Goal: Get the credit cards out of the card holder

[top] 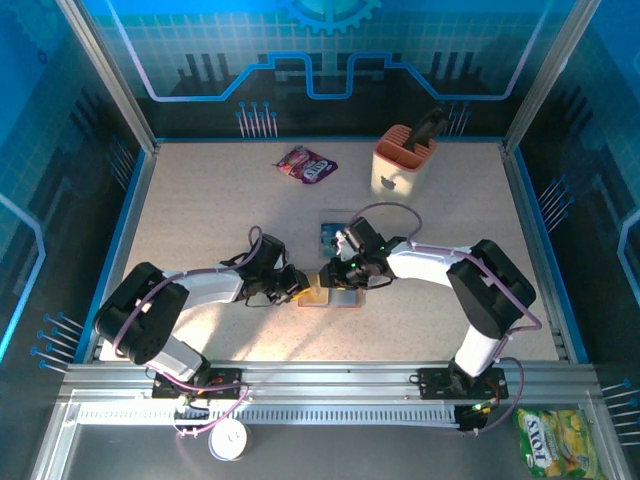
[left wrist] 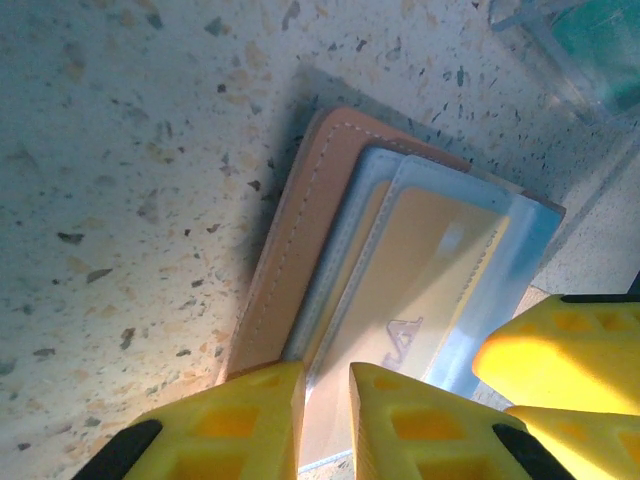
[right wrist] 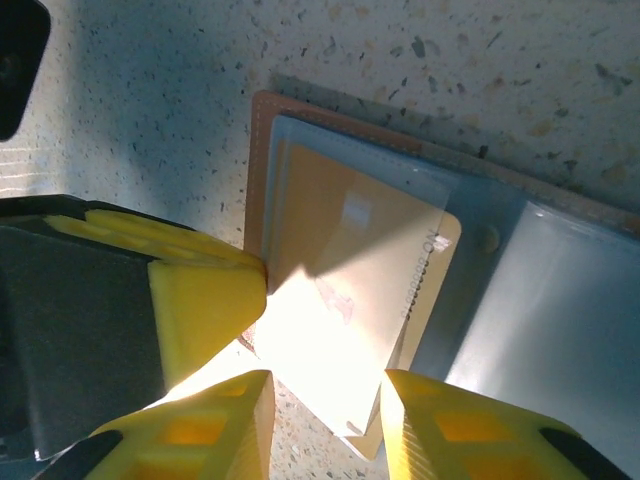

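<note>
Tan card [right wrist: 340,300] sits mostly inside the holder [top: 330,297], which lies open at mid-table between the arms, so the step in hand looks like pulling it out. Left gripper [left wrist: 325,390] is nearly closed, its fingers apart over the holder's edge. Right gripper [right wrist: 328,410] is part open, its fingers [right wrist: 450,430] flanking the card's free end; I cannot tell if they grip it. The next move likely calls for a firm clamp and a straight draw away from the holder.

walls: blue circuit-print panels [top: 320,60] | table [top: 200,210]: speckled beige | light: bright, warm
</note>
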Action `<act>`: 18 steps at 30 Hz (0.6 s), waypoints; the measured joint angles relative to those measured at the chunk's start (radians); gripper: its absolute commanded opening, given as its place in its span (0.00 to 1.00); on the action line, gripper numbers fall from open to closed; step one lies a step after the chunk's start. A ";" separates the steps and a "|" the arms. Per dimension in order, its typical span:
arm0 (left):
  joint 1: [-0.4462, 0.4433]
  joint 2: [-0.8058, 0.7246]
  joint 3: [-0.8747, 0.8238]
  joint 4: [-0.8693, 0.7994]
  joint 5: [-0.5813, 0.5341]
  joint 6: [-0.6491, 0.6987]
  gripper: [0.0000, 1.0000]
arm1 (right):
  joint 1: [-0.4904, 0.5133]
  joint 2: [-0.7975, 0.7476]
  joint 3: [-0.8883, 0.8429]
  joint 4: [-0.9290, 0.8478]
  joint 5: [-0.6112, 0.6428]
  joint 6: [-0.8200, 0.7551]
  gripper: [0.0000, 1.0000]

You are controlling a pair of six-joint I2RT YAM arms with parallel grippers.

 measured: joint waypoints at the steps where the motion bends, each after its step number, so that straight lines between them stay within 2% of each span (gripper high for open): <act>1: 0.000 0.000 0.000 0.000 0.000 0.000 0.20 | 0.002 0.005 0.000 0.001 0.000 0.002 0.36; 9: 0.000 0.000 0.000 -0.001 0.000 0.000 0.20 | 0.009 0.044 0.002 0.023 -0.006 0.017 0.35; 15: 0.000 -0.002 -0.002 -0.001 0.000 0.000 0.20 | 0.010 0.057 0.004 0.053 -0.026 0.032 0.28; 18: 0.000 -0.002 -0.002 -0.001 0.000 -0.001 0.20 | 0.012 0.064 0.004 0.070 -0.030 0.039 0.28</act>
